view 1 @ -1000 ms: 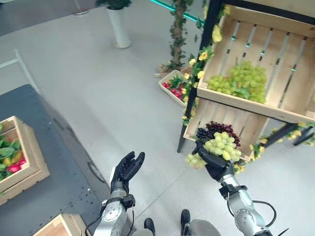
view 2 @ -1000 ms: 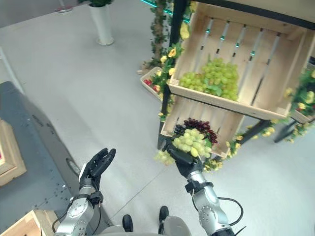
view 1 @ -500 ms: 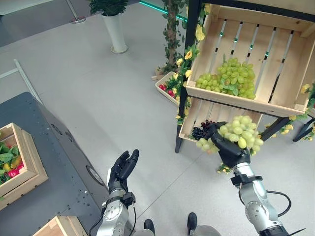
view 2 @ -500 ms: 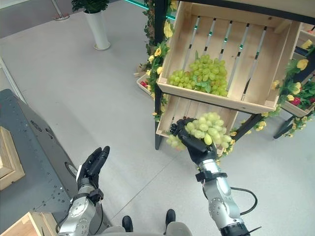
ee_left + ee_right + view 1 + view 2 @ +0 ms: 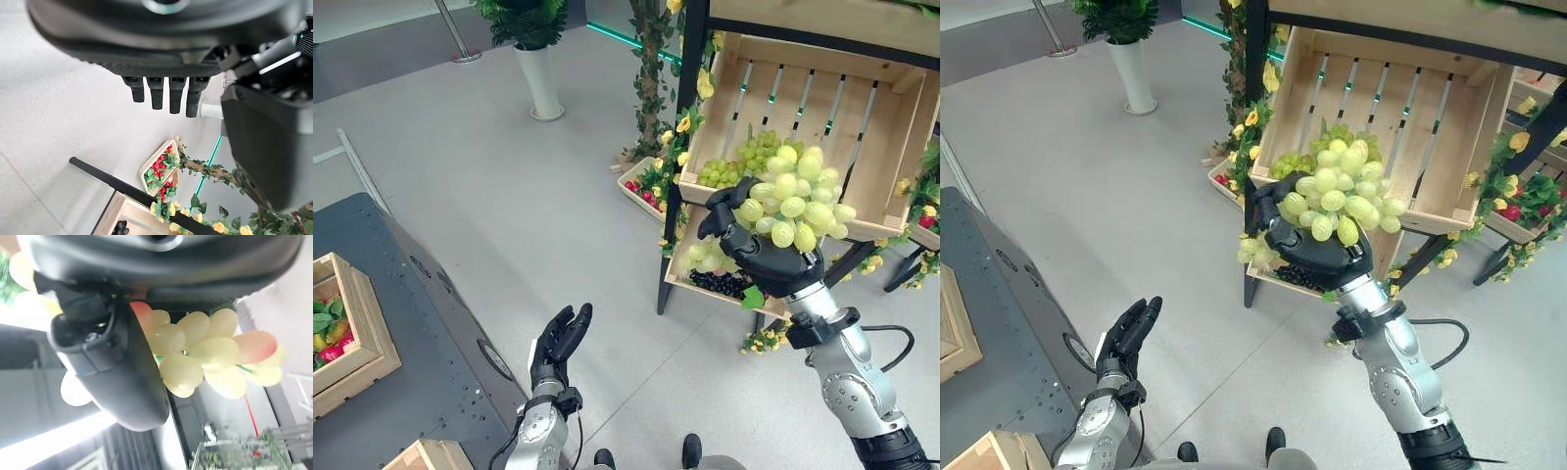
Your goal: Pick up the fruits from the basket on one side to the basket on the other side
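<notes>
Right hand (image 5: 773,262) has its fingers curled under a bunch of green grapes (image 5: 795,204), held aloft before the tilted upper wooden crate (image 5: 889,147), which holds more green grapes (image 5: 732,164). At 6 o'clock below sits a lower crate with dark grapes (image 5: 720,283). At 8 o'clock, the left hand (image 5: 558,344) hovers with straight, relaxed fingers, holding nothing.

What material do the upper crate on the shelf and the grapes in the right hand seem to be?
Upper crate: pale unfinished wood, judging by visible grain and slatted boards. Green grapes, held by the right hand: smooth, glossy, very uniform, so possibly plastic imitation, though real fruit cannot be excluded.
</notes>
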